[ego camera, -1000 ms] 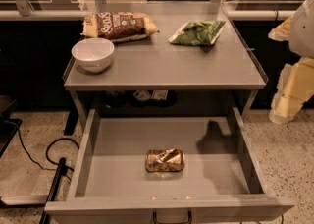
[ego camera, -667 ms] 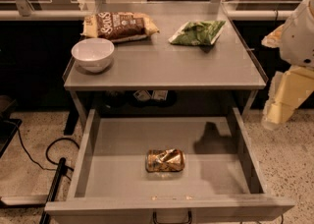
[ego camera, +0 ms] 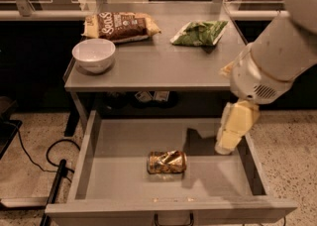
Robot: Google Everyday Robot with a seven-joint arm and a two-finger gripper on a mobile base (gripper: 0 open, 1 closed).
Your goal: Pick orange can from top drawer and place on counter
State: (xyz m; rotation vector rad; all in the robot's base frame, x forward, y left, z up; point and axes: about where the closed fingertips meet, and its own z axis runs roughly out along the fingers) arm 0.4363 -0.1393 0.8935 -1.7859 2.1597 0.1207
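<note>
The orange can [ego camera: 167, 162] lies on its side on the floor of the open top drawer [ego camera: 99, 170], near the middle front. It is creased, orange-brown and gold. My gripper [ego camera: 227, 143] hangs down from the white arm [ego camera: 270, 66] over the right side of the drawer, to the right of the can and a little above it, not touching it. The grey counter [ego camera: 158, 64] is above and behind the drawer.
On the counter stand a white bowl [ego camera: 93, 54] at the front left, a brown snack bag [ego camera: 120, 26] at the back left and a green bag [ego camera: 199, 32] at the back right. A black cable [ego camera: 34, 163] lies on the floor at the left.
The arm and gripper have moved left and down, from beside the counter's right edge to over the right side of the drawer. The can has not moved.
</note>
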